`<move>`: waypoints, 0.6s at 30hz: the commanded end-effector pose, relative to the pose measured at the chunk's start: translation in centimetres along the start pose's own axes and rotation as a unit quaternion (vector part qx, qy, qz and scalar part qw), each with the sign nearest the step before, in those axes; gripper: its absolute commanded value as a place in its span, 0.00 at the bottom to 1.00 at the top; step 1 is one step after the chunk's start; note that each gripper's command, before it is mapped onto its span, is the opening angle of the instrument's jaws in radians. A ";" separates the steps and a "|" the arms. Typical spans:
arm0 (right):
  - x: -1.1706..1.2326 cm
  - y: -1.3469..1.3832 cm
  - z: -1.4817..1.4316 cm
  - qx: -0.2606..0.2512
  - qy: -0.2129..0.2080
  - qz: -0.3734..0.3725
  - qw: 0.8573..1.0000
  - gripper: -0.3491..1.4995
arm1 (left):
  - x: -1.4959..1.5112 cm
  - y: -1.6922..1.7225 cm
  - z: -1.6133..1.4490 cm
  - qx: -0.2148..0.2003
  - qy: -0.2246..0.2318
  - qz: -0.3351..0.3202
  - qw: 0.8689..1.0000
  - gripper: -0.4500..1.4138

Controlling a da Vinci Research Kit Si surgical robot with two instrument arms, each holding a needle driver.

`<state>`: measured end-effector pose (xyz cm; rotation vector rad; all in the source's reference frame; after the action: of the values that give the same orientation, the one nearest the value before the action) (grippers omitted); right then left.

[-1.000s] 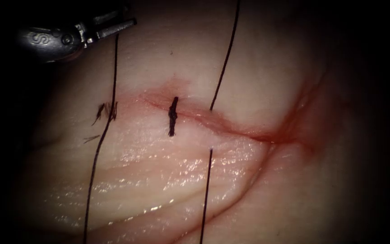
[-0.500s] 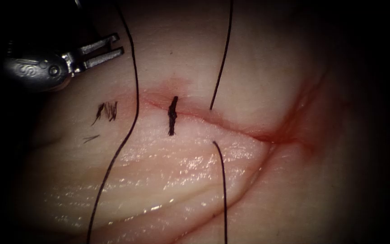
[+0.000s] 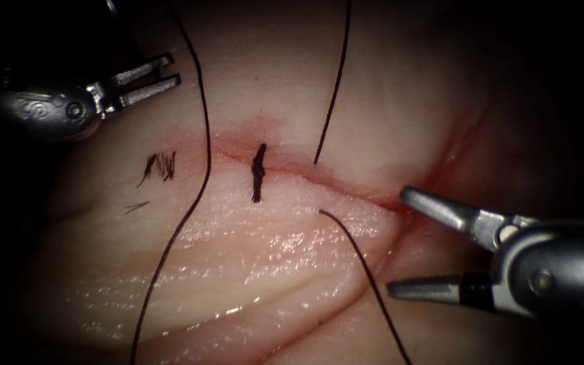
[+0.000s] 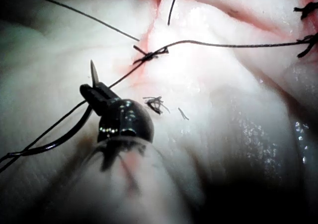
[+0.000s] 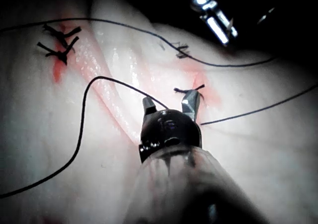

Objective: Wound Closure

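1. Two tools are over the tissue. The nearer is the right tool. Its jaws are spread wide and hold nothing. One jaw tip is at the right end of the cut, where red fluid stains the tissue. The other jaw tip is over bare tissue.
2. Three runs of thread show in the endoscope view. The nearest run leaves the tissue beside the cut and passes just in front of the right tool's lower jaw tip. I cannot tell whether it touches that tip. In the right wrist view this run curves away from between the parted jaws of the right tool.
3. Beyond the right tool's jaws, a second run meets the tissue on the far edge of the cut.
4. Farther out, between the two tools, one knotted stitch lies across the cut.
5. Nearer the left tool are two small tufts of cut thread ends. The third run, the longest, passes between them and the stitch.
6. Farthest is the left tool. Its jaws are slightly parted with the needle held between them, and the long run passes just off their tips.
7. In the left wrist view a thicker dark curve runs through the left tool's jaws. This is the needle.
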<state>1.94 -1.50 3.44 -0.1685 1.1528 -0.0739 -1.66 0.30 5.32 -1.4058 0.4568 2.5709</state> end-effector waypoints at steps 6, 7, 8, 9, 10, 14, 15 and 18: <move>-0.31 -0.14 0.35 0.011 0.008 -0.016 1.000 0.99 | -0.01 0.01 0.09 0.000 0.002 0.000 1.000 0.00; -0.35 -0.18 0.42 0.012 0.008 -0.022 1.000 0.99 | -0.01 0.01 0.10 0.000 0.002 0.000 1.000 0.00; -0.37 -0.21 0.46 0.012 0.009 -0.021 1.000 0.98 | -0.01 0.01 0.10 0.000 0.001 0.000 1.000 0.00; -0.42 -0.25 0.54 0.012 0.012 -0.022 1.000 0.96 | -0.01 0.02 0.10 0.000 0.002 0.000 1.000 0.00; -0.42 -0.25 0.54 0.012 0.012 -0.022 1.000 0.96 | -0.01 0.02 0.10 0.000 0.002 0.000 1.000 0.00; -0.45 -0.29 0.63 0.012 0.015 -0.025 1.000 0.82 | 0.00 0.03 0.11 0.000 0.003 0.000 1.000 0.00; -0.46 -0.29 0.63 0.011 0.015 -0.025 1.000 0.77 | 0.00 0.03 0.11 0.000 0.003 0.000 1.000 0.00; -0.46 -0.27 0.64 0.021 0.018 -0.025 0.999 0.35 | 0.01 0.03 0.13 -0.002 0.004 0.000 1.000 0.00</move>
<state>2.28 -1.66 4.13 -0.1329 1.1848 -0.1676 -1.74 0.30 5.34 -1.4183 0.4526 2.5682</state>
